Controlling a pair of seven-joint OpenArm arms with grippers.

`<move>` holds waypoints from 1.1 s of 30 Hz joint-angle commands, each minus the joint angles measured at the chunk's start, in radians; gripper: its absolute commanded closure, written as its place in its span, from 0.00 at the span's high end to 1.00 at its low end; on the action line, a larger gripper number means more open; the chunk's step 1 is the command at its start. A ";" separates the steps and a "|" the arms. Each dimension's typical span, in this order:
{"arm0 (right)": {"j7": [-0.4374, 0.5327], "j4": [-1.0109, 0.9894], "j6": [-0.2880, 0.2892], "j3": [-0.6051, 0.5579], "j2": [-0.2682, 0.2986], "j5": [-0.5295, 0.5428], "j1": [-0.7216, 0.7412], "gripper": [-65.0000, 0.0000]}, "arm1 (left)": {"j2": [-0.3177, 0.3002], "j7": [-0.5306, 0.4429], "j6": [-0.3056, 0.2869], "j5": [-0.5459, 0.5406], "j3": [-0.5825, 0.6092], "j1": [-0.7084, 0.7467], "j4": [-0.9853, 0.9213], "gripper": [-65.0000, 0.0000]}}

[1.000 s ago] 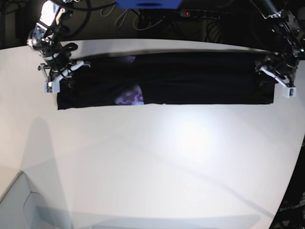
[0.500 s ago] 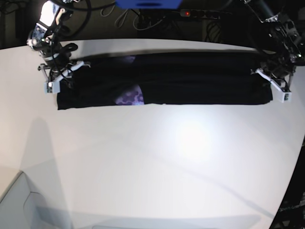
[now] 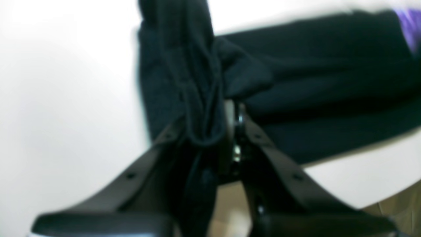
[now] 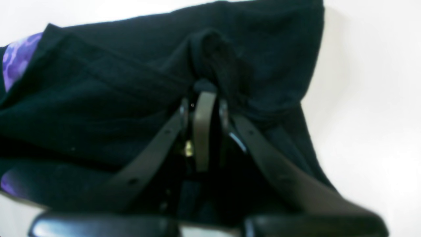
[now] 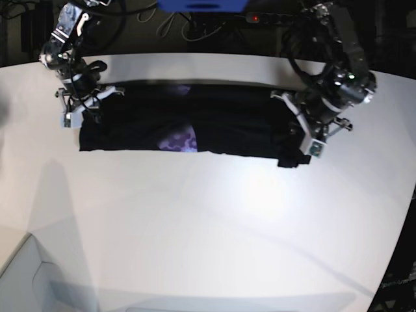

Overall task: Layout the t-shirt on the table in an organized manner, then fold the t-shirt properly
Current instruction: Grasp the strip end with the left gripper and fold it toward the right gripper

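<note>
The bench [image 5: 208, 221] is a broad, smooth white slab with a curved far edge and a soft glare patch near its middle. The shirt [image 5: 214, 123] lies on its far half as a long, flat band of matte black knit cloth, folded lengthwise, with a purple printed patch [image 5: 179, 138] showing left of centre in the base view. The cloth surface is soft and finely ribbed, with shallow creases running along the band.

The left gripper [image 5: 305, 133] sits over the band's right end in the base view. Its dark, tapered fingers [image 3: 263, 144] are closed on a bunched fold of shirt [image 3: 184, 82], which rises from the jaws as a thick, wrinkled column. A small lump of black cloth hangs below it at the band's near edge.

The right gripper [image 5: 81, 107] sits at the opposite end, at the far corner of the band. Its fingers [image 4: 158, 144] are pinched together on a gathered tuft of shirt [image 4: 108, 98], with purple print [image 4: 19, 56] visible at the left edge of the right wrist view.

Compared with a second ago, the left gripper has moved inward along the bench, carrying its end of the shirt with it. The band is now clearly shorter, and its right end is doubled back over itself. The right gripper and its end hold the same position.
</note>
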 commanded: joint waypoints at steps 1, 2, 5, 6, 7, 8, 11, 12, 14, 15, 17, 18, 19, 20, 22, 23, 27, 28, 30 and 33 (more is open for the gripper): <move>-0.040 0.001 0.003 -0.002 -0.010 -0.034 0.003 0.00 | 0.027 -0.025 0.000 0.012 0.032 -0.010 0.018 0.00; -0.040 0.003 0.003 -0.002 -0.013 -0.034 0.003 0.00 | 0.058 -0.025 0.000 0.055 0.062 -0.010 0.018 0.00; -0.040 0.004 0.003 -0.002 -0.014 -0.034 0.003 0.00 | 0.087 -0.026 0.000 0.138 0.138 -0.019 0.018 0.00; -0.040 0.001 0.003 -0.002 -0.016 -0.034 0.003 0.00 | 0.087 -0.025 0.000 0.150 0.168 -0.021 0.018 0.00; -0.040 0.001 0.003 -0.002 -0.016 -0.034 0.003 0.00 | 0.087 -0.025 0.000 0.152 0.211 -0.021 0.018 0.00; -0.040 0.001 0.003 -0.002 -0.016 -0.034 0.003 0.00 | 0.087 -0.025 0.000 0.150 0.248 -0.021 0.017 0.00; -0.040 0.001 0.003 -0.002 -0.016 -0.034 0.003 0.00 | 0.087 -0.025 0.000 0.152 0.317 -0.021 0.017 0.00; -0.040 0.001 0.003 -0.002 -0.016 -0.034 0.003 0.00 | 0.087 -0.026 0.000 0.150 0.325 -0.022 0.017 0.00; -0.040 0.001 0.003 -0.002 -0.016 -0.034 0.003 0.00 | 0.087 -0.026 0.000 0.147 0.359 -0.041 0.017 0.00; -0.040 0.001 0.003 -0.002 -0.016 -0.034 0.003 0.00 | 0.087 -0.026 0.019 0.141 0.379 -0.048 0.017 0.00; -0.040 0.001 0.003 -0.002 -0.016 -0.034 0.003 0.00 | 0.087 -0.026 0.080 0.113 0.417 -0.056 0.015 0.00; -0.040 0.001 0.003 -0.002 -0.016 -0.034 0.003 0.00 | 0.087 -0.026 0.099 0.104 0.423 -0.056 0.015 0.00; -0.040 0.001 0.003 -0.002 -0.016 -0.034 0.003 0.00 | 0.087 -0.026 0.114 0.101 0.426 -0.056 0.015 0.00; -0.040 0.001 0.003 -0.002 -0.016 -0.034 0.003 0.00 | 0.087 -0.026 0.128 0.100 0.428 -0.058 0.015 0.00; -0.040 0.001 0.003 -0.002 -0.016 -0.034 0.003 0.00 | 0.087 -0.026 0.142 0.100 0.428 -0.065 0.007 0.00; -0.040 0.001 0.003 -0.002 -0.016 -0.034 0.003 0.00 | 0.087 -0.026 0.143 0.100 0.429 -0.070 -0.006 0.00; -0.040 0.003 0.003 -0.002 -0.016 -0.034 0.004 0.00 | 0.087 -0.026 0.142 0.100 0.429 -0.067 -0.049 0.00; -0.040 0.001 0.003 -0.002 -0.014 -0.034 0.004 0.00 | 0.087 -0.026 0.142 0.100 0.429 -0.067 -0.055 0.00; -0.040 0.001 0.003 -0.002 -0.014 -0.034 0.004 0.00 | 0.087 -0.026 0.142 0.100 0.429 -0.065 -0.066 0.00; -0.040 0.001 0.003 -0.002 -0.014 -0.034 0.004 0.00 | 0.087 -0.025 0.142 0.101 0.438 -0.065 -0.069 0.03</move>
